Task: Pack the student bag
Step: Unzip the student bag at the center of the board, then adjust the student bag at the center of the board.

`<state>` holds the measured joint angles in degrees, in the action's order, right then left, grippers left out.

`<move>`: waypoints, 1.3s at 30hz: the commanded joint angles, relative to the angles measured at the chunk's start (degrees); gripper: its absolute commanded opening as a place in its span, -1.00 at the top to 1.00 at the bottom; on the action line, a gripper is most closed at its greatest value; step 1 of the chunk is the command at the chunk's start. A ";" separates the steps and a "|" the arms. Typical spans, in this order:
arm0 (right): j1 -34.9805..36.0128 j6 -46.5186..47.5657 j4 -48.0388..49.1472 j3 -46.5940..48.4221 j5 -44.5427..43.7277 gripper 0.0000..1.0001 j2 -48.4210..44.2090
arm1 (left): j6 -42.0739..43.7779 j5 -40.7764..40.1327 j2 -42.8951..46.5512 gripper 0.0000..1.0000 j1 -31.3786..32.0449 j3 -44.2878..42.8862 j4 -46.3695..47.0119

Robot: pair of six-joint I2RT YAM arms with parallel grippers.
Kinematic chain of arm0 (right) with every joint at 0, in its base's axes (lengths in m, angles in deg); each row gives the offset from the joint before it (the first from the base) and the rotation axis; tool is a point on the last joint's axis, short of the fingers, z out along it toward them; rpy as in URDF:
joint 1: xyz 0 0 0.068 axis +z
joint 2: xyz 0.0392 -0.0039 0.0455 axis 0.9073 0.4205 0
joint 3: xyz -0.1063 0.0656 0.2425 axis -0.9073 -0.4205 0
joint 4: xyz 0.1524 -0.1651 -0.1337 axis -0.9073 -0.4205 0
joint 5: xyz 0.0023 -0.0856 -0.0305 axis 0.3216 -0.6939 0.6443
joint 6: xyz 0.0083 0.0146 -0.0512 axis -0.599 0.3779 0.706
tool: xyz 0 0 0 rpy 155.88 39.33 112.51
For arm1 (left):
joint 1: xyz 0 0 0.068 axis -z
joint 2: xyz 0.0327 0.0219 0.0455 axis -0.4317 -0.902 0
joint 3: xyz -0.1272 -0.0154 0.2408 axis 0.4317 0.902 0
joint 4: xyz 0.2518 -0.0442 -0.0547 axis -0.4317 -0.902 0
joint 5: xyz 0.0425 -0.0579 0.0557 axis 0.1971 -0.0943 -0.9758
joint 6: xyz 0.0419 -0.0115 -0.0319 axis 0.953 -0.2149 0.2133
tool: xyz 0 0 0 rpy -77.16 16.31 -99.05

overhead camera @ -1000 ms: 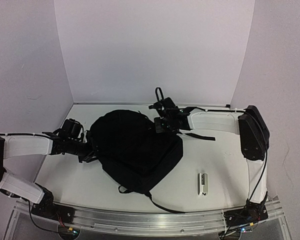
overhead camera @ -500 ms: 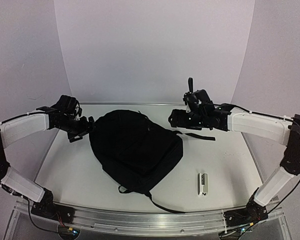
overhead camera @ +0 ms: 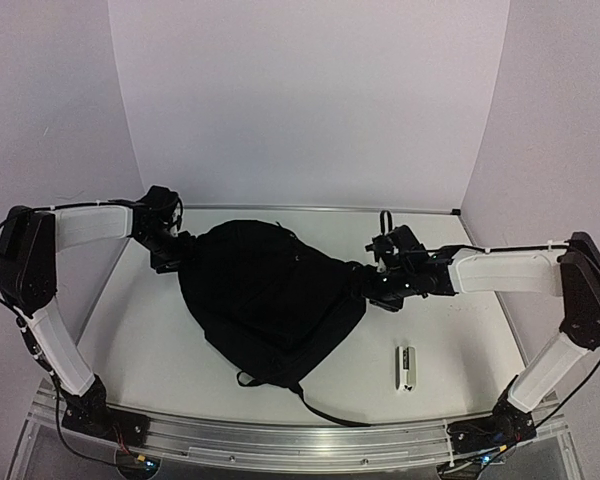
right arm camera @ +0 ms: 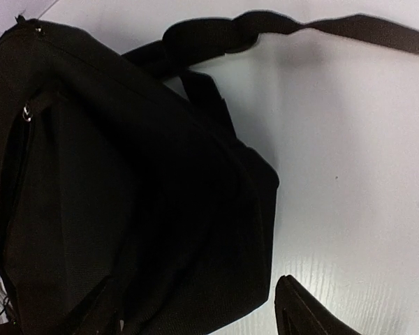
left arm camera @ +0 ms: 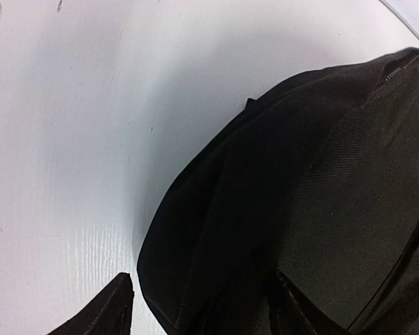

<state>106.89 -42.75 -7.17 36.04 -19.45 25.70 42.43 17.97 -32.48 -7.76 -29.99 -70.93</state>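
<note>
Between the two claws, a large soft black fabric backpack (overhead camera: pixel 270 300) lies flat on the white table (overhead camera: pixel 450 340), its rounded top towards the far wall. At its far-left shoulder the left claw (overhead camera: pixel 173 260) hangs low over the table with its jaws apart, holding nothing. Seen from the left wrist, the curved edge of the bag runs up between the two black fingertips. The left fingertip (left arm camera: pixel 112 314) is over bare table, just beside the fabric with a thin strip of white between. The right fingertip (left arm camera: pixel 293 310) sits over the black cloth; whether it touches cannot be told. A zip line (left arm camera: pixel 394 70) runs along the bag ahead of this claw and to its right.

The right claw (overhead camera: pixel 368 286) is at the bag's opposite side, by its right corner, jaws likewise apart and empty. From the right wrist only one black fingertip (right arm camera: pixel 307 314) shows clearly, over white table just right of the bag; the other is lost against the dark fabric. Ahead of this claw a black webbing strap (right arm camera: pixel 300 24) leaves the bag and trails away to the right. A small metal zip pull (right arm camera: pixel 28 112) glints to the claw's left.

Nearer the arm bases than the right claw, well apart from it, lies a small white and dark oblong object (overhead camera: pixel 407 366); what it is cannot be told. A thin black strap (overhead camera: pixel 325 412) trails from the bag's near end.
</note>
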 commanded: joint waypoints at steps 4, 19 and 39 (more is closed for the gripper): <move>0.00 -4.33 13.15 -0.44 6.08 0.20 4.29 | 1.76 1.61 -0.23 0.70 -0.23 1.21 0.96; -7.84 10.77 9.22 18.65 -6.19 0.87 16.18 | -3.24 11.55 10.74 1.00 17.66 16.99 5.37; -6.50 17.23 -2.42 19.30 -15.53 -0.41 6.22 | -14.85 -21.65 18.86 -0.52 27.80 -1.76 -17.47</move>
<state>98.25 -25.04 -8.31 58.02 -31.60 37.51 27.59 4.56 -7.90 19.72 -23.40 -84.75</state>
